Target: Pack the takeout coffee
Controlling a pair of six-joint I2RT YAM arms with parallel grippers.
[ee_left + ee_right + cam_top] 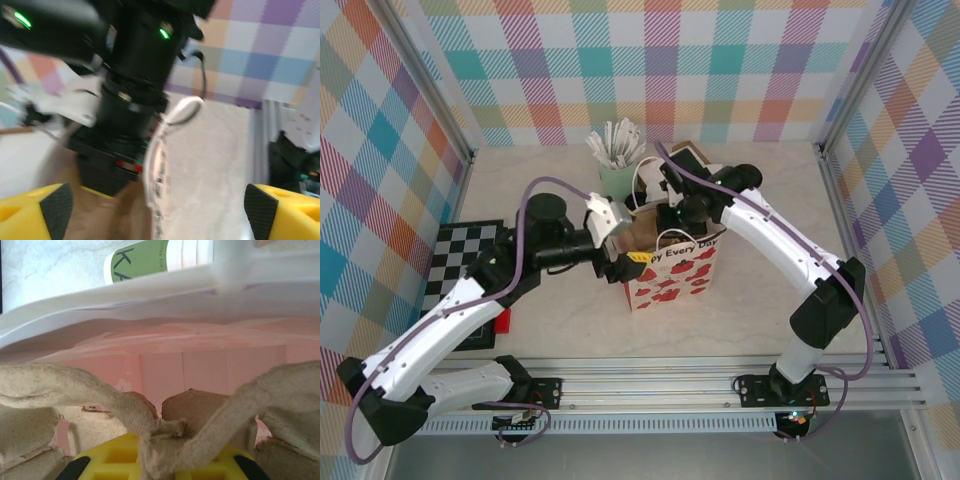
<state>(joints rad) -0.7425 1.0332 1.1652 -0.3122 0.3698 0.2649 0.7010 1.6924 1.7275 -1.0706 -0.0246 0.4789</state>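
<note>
The left gripper [157, 207] is spread wide, its yellow fingers with black pads on either side of the white handle of the paper bag [672, 272], which is printed with red hearts. The right gripper [160, 469] is down inside the bag, against a rough brown pulp carrier [200, 407] with fibrous, rounded straps. It is clamped on the carrier, but I cannot tell where the takeout coffee sits.

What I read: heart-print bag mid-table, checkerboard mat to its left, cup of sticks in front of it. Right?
No. The cup of sticks stands behind the heart-print bag, farther from the arm bases; the top external view shows it. The checkerboard mat is to its left.
</note>
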